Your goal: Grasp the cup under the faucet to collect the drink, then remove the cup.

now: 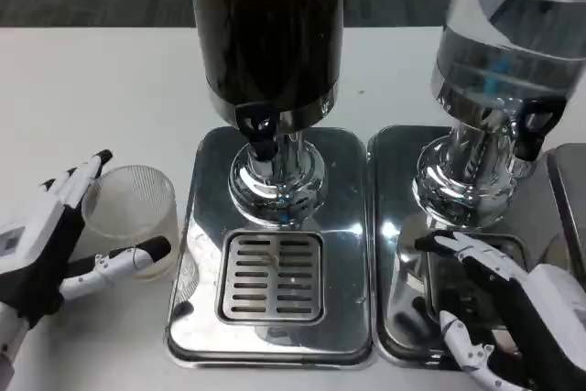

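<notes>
Head view: left hand (pixel 55 244) is open around the cup (pixel 133 217) on the table, left of the dark dispenser (pixel 267 34). Right hand (pixel 513 304) rests open. Keep the cup upright; centre it over the grate (pixel 272 276) beneath the faucet (pixel 258 130).

Clear ribbed cup (pixel 133 208) upright, left of faucet (pixel 259 127).

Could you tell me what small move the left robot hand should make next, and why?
Probably close on the cup, to slide it rightward onto the drip grate. The left robot hand already has open fingers around the clear cup, yet it stands on the table left of the dark dispenser's faucet, not under it.
</notes>
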`<action>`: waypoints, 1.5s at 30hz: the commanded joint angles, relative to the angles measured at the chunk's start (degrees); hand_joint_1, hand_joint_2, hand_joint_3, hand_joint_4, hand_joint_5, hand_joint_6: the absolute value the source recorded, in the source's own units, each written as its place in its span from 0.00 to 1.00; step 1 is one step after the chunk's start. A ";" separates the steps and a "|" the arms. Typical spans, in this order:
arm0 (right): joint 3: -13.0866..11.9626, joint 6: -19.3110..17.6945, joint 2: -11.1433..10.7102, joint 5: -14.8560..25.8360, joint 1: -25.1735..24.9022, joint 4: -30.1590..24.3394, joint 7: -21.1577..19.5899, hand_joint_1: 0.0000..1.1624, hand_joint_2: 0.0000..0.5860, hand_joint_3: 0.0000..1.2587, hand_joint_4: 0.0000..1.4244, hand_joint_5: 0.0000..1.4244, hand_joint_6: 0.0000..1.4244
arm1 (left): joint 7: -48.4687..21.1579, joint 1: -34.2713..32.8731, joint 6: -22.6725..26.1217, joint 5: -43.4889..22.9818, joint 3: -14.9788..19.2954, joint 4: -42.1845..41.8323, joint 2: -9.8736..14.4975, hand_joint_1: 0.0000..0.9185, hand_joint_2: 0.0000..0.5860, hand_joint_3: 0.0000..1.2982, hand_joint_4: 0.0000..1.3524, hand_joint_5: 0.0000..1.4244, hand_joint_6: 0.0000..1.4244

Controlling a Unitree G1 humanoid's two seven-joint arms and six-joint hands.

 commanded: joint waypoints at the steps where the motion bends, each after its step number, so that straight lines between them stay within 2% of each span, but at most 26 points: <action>1: -0.63 0.28 0.04 1.00 0.02 -0.36 -0.02 0.39 1.00 0.19 0.10 0.09 0.15 | 1.63 -0.84 -1.81 0.95 -0.95 0.79 1.18 0.00 0.00 0.00 0.00 0.01 0.00; 13: -1.36 0.64 0.16 1.30 0.37 -0.39 -0.17 0.38 1.00 0.19 0.10 0.09 0.15 | 0.57 -4.86 -8.80 -0.33 -2.74 8.01 0.53 0.00 0.06 0.00 0.00 0.07 0.02; 20: -2.04 0.77 0.29 2.42 0.19 -0.09 -0.22 0.35 1.00 0.20 0.10 0.09 0.15 | 1.81 -6.38 -12.07 -0.28 -3.45 11.19 -0.41 0.00 0.08 0.06 0.02 0.15 0.10; 27: -2.85 1.36 0.93 3.46 0.35 -0.72 -0.06 0.34 1.00 0.20 0.10 0.09 0.15 | 1.13 -7.73 -12.70 -1.13 -3.36 14.08 -0.88 0.00 0.13 0.15 0.09 0.23 0.17; 33: -3.35 1.34 0.65 3.80 0.64 -1.40 0.31 0.31 1.00 0.20 0.10 0.09 0.15 | 1.14 -8.47 -12.05 -1.42 -3.85 15.38 -1.52 0.00 0.13 0.22 0.16 0.28 0.22; 38: -3.88 1.52 0.69 4.27 0.58 -1.28 0.69 0.31 1.00 0.20 0.10 0.09 0.15 | 1.30 -8.70 -11.23 -1.66 -4.65 15.97 -1.75 0.01 0.16 0.24 0.17 0.29 0.23; 40: -4.11 1.30 0.64 4.47 0.62 -1.17 0.74 0.30 1.00 0.20 0.10 0.09 0.15 | 1.90 -8.80 -10.67 -0.98 -5.46 15.95 -1.58 0.11 0.18 0.23 0.18 0.31 0.25; 42: -4.27 1.55 0.69 4.75 0.76 -1.35 1.00 0.30 1.00 0.20 0.10 0.09 0.15 | 2.63 -8.78 -10.14 -0.38 -6.18 15.73 -1.44 0.14 0.15 0.19 0.18 0.32 0.25; 45: -4.53 1.73 0.68 4.98 1.00 -1.91 1.29 0.30 1.00 0.21 0.10 0.09 0.15 | 3.06 -8.62 -9.63 -0.41 -6.69 15.50 -1.42 0.12 0.13 0.17 0.18 0.32 0.26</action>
